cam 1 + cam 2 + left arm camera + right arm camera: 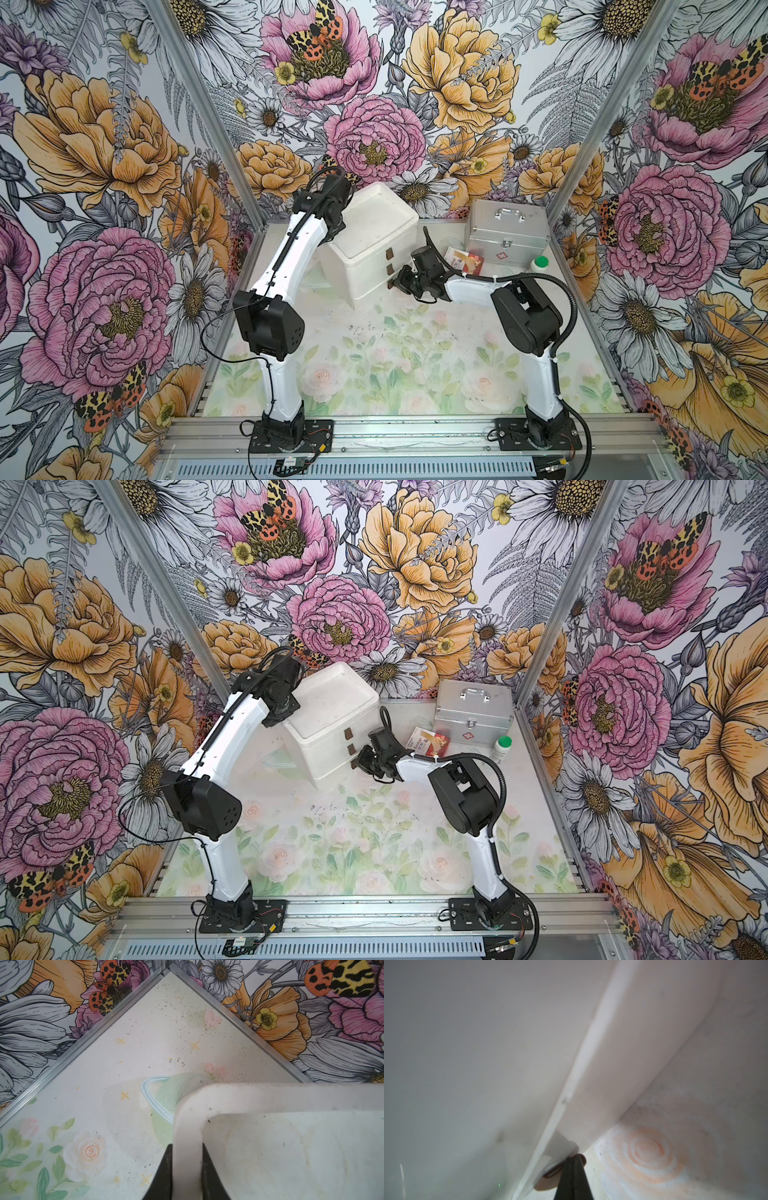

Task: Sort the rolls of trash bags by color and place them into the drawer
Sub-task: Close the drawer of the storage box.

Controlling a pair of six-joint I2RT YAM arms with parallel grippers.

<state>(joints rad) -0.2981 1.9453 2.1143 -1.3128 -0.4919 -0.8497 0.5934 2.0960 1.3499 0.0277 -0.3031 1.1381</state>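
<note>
Left wrist view: the left gripper [187, 1153] is clamped on the raised rim [270, 1098] of the cabinet top. One finger [164, 1174] sits outside the rim and the other inside the recessed top, close to a corner. In both top views the white cabinet [376, 232] stands toward the back of the table [395, 365], with its three brown handles turned toward the right arm. The right gripper [400, 283] sits at the lowest drawer [372, 293], level with its handle [548, 1185]. In the right wrist view its jaws are pressed together, and brown handle shows on both sides of the tips. Whether the handle is pinched between them cannot be told. Where the rolls lie cannot be told.
</note>
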